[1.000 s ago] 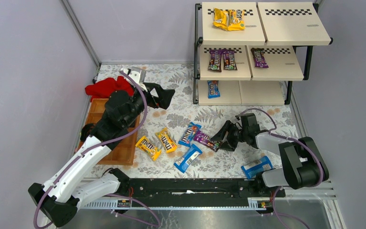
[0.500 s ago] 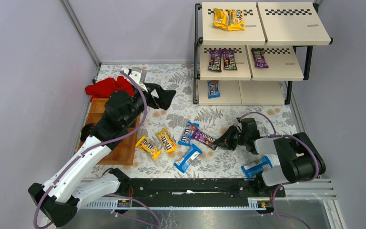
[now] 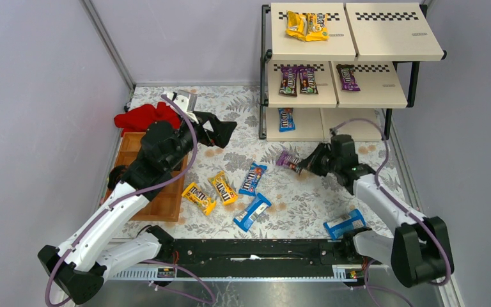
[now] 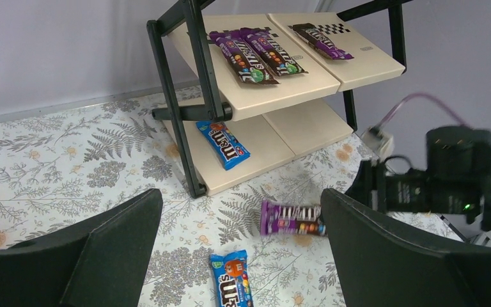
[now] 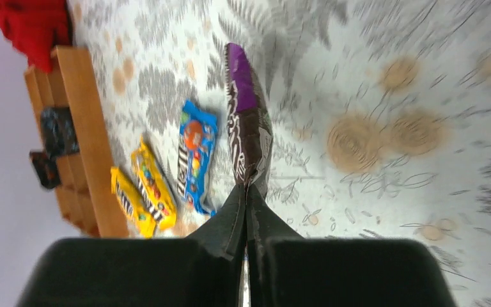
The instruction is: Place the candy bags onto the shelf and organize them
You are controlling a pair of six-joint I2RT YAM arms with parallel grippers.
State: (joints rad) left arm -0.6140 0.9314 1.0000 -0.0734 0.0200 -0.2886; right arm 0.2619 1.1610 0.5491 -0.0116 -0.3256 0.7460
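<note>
Your right gripper (image 3: 302, 164) is pinched tight on one end of a purple-brown candy bag (image 3: 286, 159). A second ago that bag lay flat on the table (image 3: 294, 206) among the others. It has since been picked up and carried toward the shelf (image 3: 390, 38), and it now hangs out ahead of the fingers near the bottom tier's front edge. I read that as the pick being done and the placing about to start. The middle tier, where three matching purple bags (image 3: 307, 80) already lie, looks like the natural spot for it. Two yellow bags (image 3: 307, 25) sit on the top tier and one blue bag (image 3: 286, 119) on the bottom. Two more yellow bags (image 3: 210, 192) and three blue bags (image 3: 251, 179) are not yet shelved and lie on the table. Your left gripper (image 3: 224, 131) has not moved. It hangs wide open and empty above the table, facing the shelf. The right wrist view is smeared, but you can still see that only the end of the bag sits between the fingers, though you cannot judge how high it rides. The middle boards hide much of the bottom tier from above, and the left arm covers part of the wooden tray (image 3: 166, 204).
</note>
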